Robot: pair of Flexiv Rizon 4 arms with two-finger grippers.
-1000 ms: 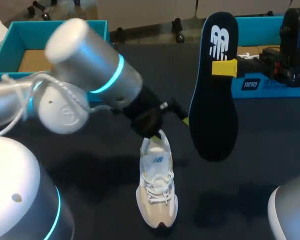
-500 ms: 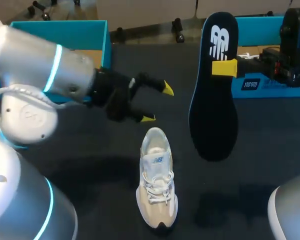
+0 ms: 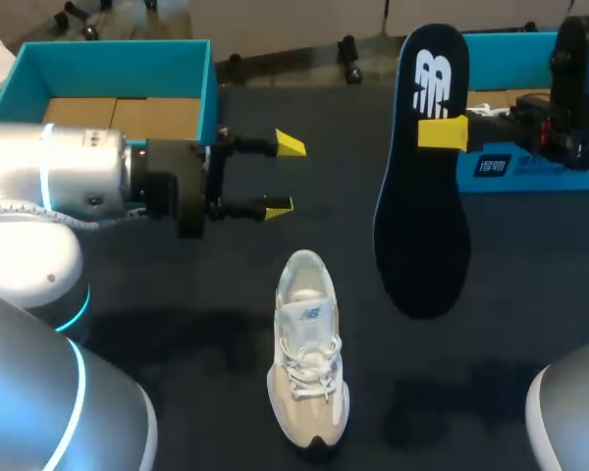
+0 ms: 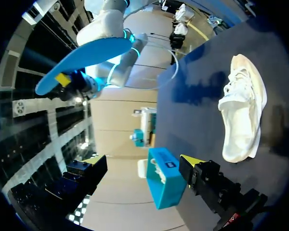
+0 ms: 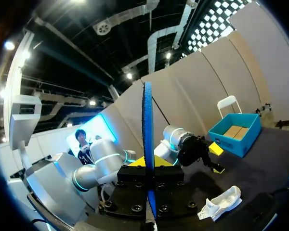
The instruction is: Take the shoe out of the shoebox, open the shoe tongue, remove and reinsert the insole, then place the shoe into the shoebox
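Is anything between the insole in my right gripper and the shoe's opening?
Nothing visible. The insole hangs from the right gripper beside the shoe; the open left gripper sits off toward the teal box, clear of that path.

Dark table, white shoe, left teal box, right teal box

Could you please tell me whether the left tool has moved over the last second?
Yes: the left tool has drawn back from the shoe toward the left shoebox.

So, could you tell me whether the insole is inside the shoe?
No, the right tool holds the insole up in the air, apart from the shoe.
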